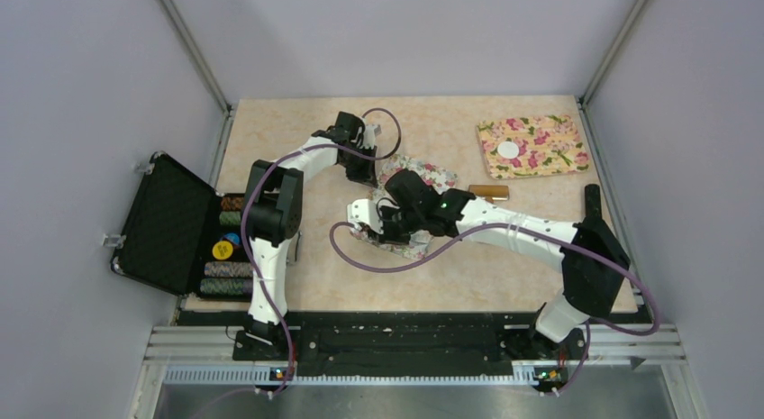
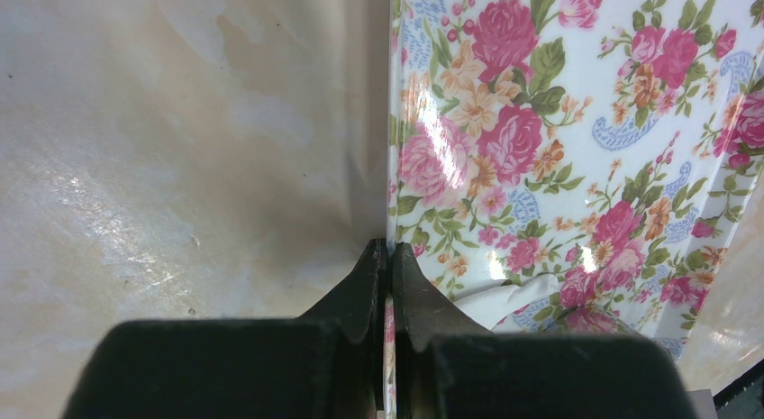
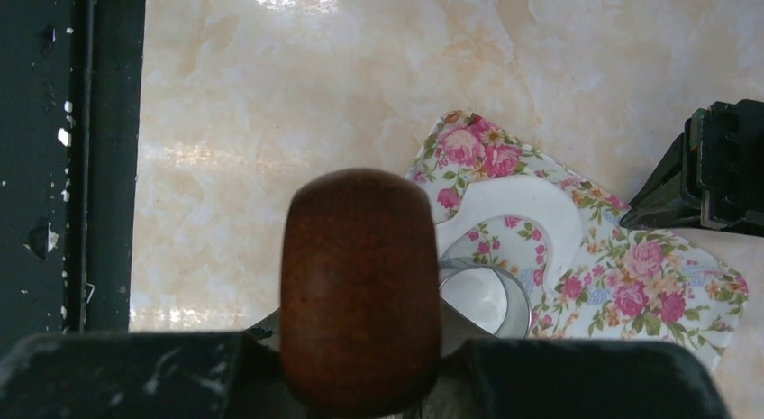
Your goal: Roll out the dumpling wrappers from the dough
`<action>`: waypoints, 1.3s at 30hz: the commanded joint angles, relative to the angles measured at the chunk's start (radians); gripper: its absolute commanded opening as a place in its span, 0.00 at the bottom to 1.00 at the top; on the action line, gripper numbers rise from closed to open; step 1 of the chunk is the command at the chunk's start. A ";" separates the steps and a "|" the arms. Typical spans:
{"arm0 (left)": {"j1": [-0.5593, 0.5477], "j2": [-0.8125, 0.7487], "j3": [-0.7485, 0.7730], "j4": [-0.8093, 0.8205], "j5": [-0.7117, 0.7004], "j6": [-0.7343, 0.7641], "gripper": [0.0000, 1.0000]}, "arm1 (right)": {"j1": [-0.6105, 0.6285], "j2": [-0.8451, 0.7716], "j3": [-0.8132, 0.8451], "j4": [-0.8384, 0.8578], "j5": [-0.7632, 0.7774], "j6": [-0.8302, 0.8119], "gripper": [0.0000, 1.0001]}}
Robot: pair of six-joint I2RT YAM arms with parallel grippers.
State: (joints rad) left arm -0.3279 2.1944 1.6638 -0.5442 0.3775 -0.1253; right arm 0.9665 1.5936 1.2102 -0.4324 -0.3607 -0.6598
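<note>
your left gripper (image 2: 389, 257) is pinched shut on the edge of the flowered mat (image 2: 577, 149); your right gripper (image 3: 360, 378) clamps the dough cutter's wooden handle, its length pointing ahead over that rumpled mat; the one flat wrapper (image 1: 509, 150) lies well off to the right on the other mat (image 1: 550, 135), nearer your right arm; white dough shows on the flowered mat.

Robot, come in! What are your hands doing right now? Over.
Left gripper shut on edge of floral mat. Right gripper shut on wooden cutter handle. One flat wrapper on far mat. Metal cutter ring below handle.
</note>
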 commanded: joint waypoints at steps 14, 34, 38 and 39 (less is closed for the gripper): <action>0.012 -0.011 -0.032 -0.013 -0.038 0.013 0.00 | 0.024 0.108 0.234 0.138 0.217 0.226 0.00; 0.010 -0.027 -0.032 -0.012 -0.029 0.016 0.00 | 0.079 0.139 0.336 0.000 0.251 0.150 0.00; 0.010 -0.024 -0.030 -0.012 -0.027 0.016 0.00 | 0.135 0.114 0.300 -0.067 0.303 0.036 0.00; 0.010 -0.022 -0.029 -0.012 -0.027 0.015 0.00 | 0.156 0.109 0.284 -0.074 0.331 0.002 0.00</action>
State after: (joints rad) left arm -0.3248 2.1941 1.6600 -0.5388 0.3885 -0.1257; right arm 1.0496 1.7626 1.4944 -0.4557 -0.0998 -0.5194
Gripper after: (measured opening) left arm 0.033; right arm 0.164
